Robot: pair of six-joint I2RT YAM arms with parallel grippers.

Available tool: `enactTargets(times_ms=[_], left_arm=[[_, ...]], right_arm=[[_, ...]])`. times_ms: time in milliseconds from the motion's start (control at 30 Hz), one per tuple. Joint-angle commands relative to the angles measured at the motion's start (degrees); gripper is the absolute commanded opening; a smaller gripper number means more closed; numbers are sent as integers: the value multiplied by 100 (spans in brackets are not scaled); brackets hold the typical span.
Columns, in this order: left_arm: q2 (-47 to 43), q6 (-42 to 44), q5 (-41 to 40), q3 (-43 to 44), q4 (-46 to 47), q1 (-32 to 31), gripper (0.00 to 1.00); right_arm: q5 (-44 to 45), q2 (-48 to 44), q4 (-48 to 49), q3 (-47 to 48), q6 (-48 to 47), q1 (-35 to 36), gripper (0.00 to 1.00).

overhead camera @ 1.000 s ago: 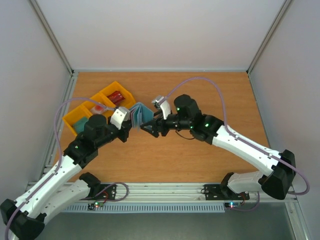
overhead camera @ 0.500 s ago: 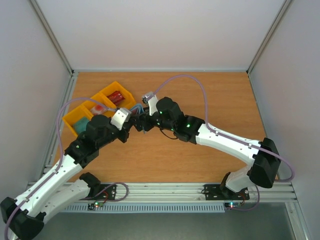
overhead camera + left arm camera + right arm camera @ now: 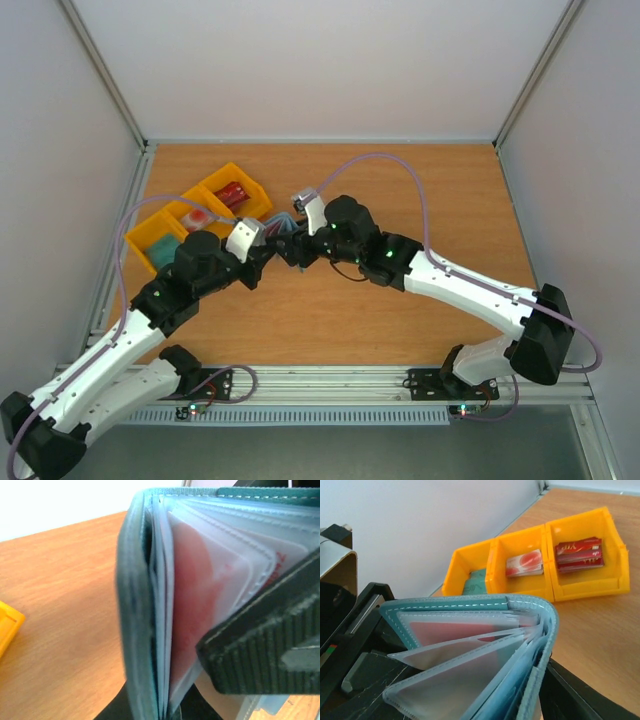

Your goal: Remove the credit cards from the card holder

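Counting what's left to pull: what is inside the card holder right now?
A pinkish-red card shows through a clear sleeve of the card holder. The other sleeves overlap, so further cards cannot be seen.

Bright, diffuse light left only faint shadows on the table [image 3: 400, 180] in the top view; the left wrist view was blown out white at 11 o'clock and blurred across the card holder [image 3: 132, 605], the right wrist view sharper.
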Motion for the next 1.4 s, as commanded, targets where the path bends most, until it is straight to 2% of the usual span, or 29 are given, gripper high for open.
enactTargets(times_ms=[0,167,333,433,533,667,700,767,800,833,900,1000,1100,1167,1300,1367], left_arm=[[-152,-473,428,8,461,35,0],[-161,-343,260,109,268,70,0],[-150,-224,501,39,404,70,0],[-134,-301,686,26,517,68,0],[-166,-407,921,44,540,77,0],[-262,-630,1556,35,592,124,1],[-294,-678,1785,23,628,144,8],[-388,-745,2345,9,695,204,38],[-417,-747,2490,24,721,237,46],[-459,-731,2806,51,746,266,50],[-513,-643,3299,132,801,317,51],[-512,-563,3778,199,971,334,44],[-439,-739,2993,223,978,336,42],[-431,-679,2721,239,995,343,49],[-405,-521,3578,203,1453,322,68],[-337,-776,3561,205,1514,302,79]], right_arm=[[-89,-179,-784,121,-155,-460,48],[-440,-455,-1055,-104,-255,-721,55],[-704,-398,-1138,-14,-406,-770,53],[-909,-240,-1131,143,-477,-770,44],[-1274,-229,-1043,123,-669,-802,30],[-2652,-464,-835,-139,-888,-1176,11],[-2916,-538,-861,-198,-937,-1326,4],[-3453,-685,-925,-300,-1041,-1659,1],[-3799,-755,-941,-349,-1102,-1826,1],[-4191,-833,-918,-389,-1148,-1991,1],[-4886,-977,-852,-457,-1292,-2236,1],[-5270,-1101,-1028,-323,-1605,-2330,1],[-5442,-1086,-1102,-188,-1584,-2326,1],[-5292,-1126,-1075,-212,-1467,-2322,1],[-4426,-1111,-1082,-172,-1074,-2308,1],[-3599,-1060,-1217,-36,-830,-2197,1]])
